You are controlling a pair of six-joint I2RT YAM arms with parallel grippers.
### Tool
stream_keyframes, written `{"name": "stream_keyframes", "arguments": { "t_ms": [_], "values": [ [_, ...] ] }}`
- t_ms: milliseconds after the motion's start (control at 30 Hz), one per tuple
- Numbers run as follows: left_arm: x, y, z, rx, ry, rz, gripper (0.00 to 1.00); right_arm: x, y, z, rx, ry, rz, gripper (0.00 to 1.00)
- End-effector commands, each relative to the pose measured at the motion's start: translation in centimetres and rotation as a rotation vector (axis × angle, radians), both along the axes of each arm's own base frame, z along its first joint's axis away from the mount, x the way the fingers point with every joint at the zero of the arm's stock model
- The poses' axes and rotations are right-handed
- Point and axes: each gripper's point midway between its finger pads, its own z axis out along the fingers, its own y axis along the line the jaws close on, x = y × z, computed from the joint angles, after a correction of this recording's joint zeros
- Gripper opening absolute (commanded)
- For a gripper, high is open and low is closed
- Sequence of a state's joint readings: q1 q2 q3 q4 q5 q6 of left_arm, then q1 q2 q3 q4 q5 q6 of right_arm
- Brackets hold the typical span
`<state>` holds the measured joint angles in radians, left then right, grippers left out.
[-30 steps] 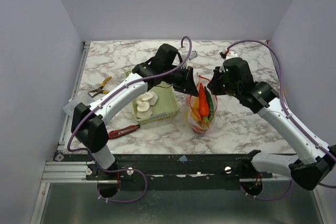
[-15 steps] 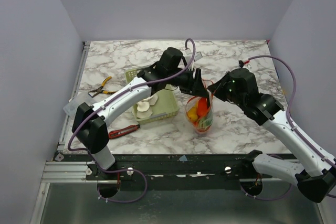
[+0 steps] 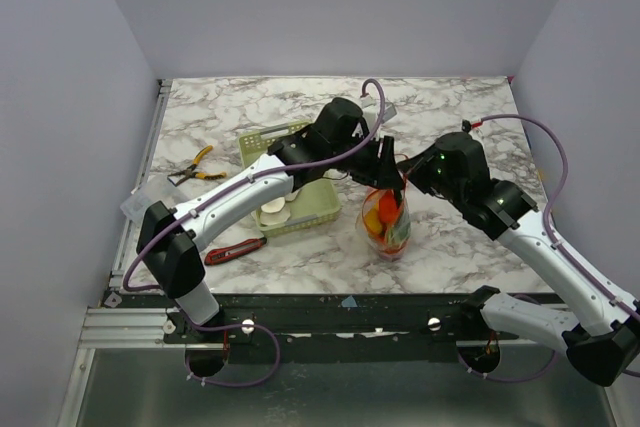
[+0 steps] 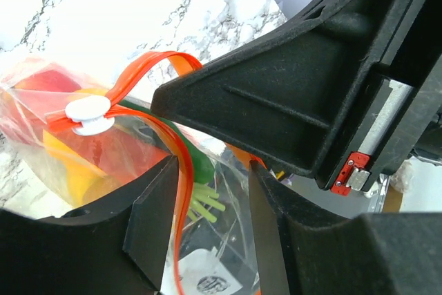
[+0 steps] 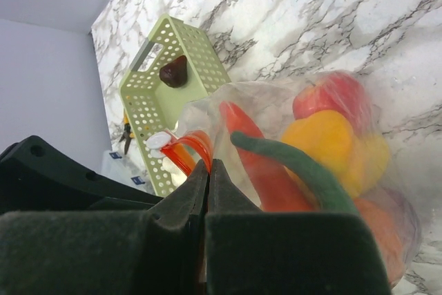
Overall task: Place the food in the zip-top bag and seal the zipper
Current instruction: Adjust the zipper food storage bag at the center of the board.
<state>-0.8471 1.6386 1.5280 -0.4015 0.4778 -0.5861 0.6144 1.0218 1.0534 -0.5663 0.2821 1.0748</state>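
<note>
A light green basket (image 3: 316,209) with holes is set on a marble table (image 3: 220,107). Some white round pieces (image 3: 273,209) are seen inside it, and 1 dark brown lump (image 5: 173,72) is seen near its handle end. Pliers with yellow handles (image 3: 190,169) are laid left of the basket. A red and black knife (image 3: 236,249) is laid near its front corner.

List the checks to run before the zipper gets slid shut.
1. Right gripper holds the zipper: ok, jaws shut on it.
2. Left gripper grips: not ok, jaws apart around the strip.
3. White slider exposed: ok.
4. Zip-top bag mouth closed: not ok, gaping.
5. Green vegetable clear of the zipper: cannot tell.
6. Basket emptied: not ok, a dark piece sits in it.
</note>
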Motion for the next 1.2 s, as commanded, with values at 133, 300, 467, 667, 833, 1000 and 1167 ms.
{"name": "stream_keyframes", "arguments": {
  "t_ms": [133, 300, 467, 667, 833, 1000, 1167],
  "values": [
    [-0.3, -0.2, 3.3, -0.115, -0.033, 0.03, 0.51, 0.8, -0.8, 0.3, 0.006, -0.02, -0.076, 0.01],
    [0.2, -0.6, 1.5, -0.039, 0.003, 0.063, 0.5, 1.1, -0.7, 0.5, 0.026, -0.014, -0.093, 0.0],
    [-0.8, -0.7, 3.1, -0.099, -0.046, 0.044, 0.51, 1.4, -1.1, -0.5, -0.006, 0.005, -0.119, 0.0],
    [0.6, -0.1, 1.0, 0.033, -0.07, 0.107, 0.42, 1.5, 0.2, 0.9, 0.027, -0.022, -0.056, 0.01],
    [0.1, 1.0, 1.0, 0.001, -0.076, 0.075, 0.38, 0.9, 0.3, 2.2, -0.043, -0.104, 0.043, 0.0],
    [-1.9, 3.1, 4.2, -0.236, -0.176, -0.086, 0.46, -0.1, -0.1, 2.8, -0.185, -0.208, 0.183, 0.0],
    [-0.8, 7.1, 5.9, -0.369, -0.341, -0.162, 0.48, -1.1, 1.3, 2.2, -0.252, -0.263, 0.359, 0.0]
  ]
}}
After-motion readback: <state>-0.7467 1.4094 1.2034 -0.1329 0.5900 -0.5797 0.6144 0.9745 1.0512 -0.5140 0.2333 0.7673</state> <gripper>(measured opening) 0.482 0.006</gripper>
